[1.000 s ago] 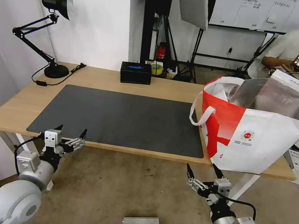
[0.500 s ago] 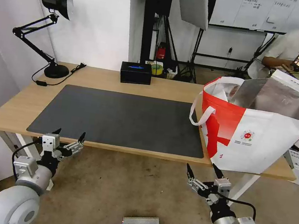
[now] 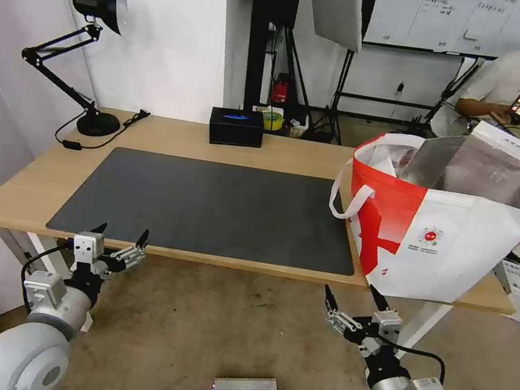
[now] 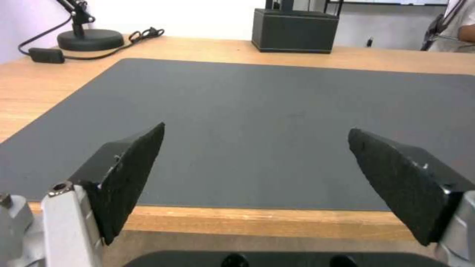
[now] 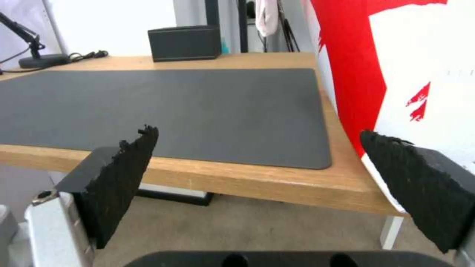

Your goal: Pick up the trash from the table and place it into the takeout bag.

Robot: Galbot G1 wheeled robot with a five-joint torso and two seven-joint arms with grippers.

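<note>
Head view: left gripper (image 3: 120, 233) and right gripper (image 3: 351, 296) both spread wide, empty, below the near edge of the table (image 3: 28, 188); light-wood top, one dark grey mat (image 3: 207, 204), bare; one takeout bag (image 3: 453, 241) upright at the right end, foil lining showing, round logo unreadable; one black box (image 3: 236, 127), one desk lamp (image 3: 89, 55) at the back; floor brownish

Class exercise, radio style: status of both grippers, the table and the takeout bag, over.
Left gripper open, low at table's near edge. Right gripper open, below takeout bag. Bag upright at table's right end. Nothing obstructing.
</note>
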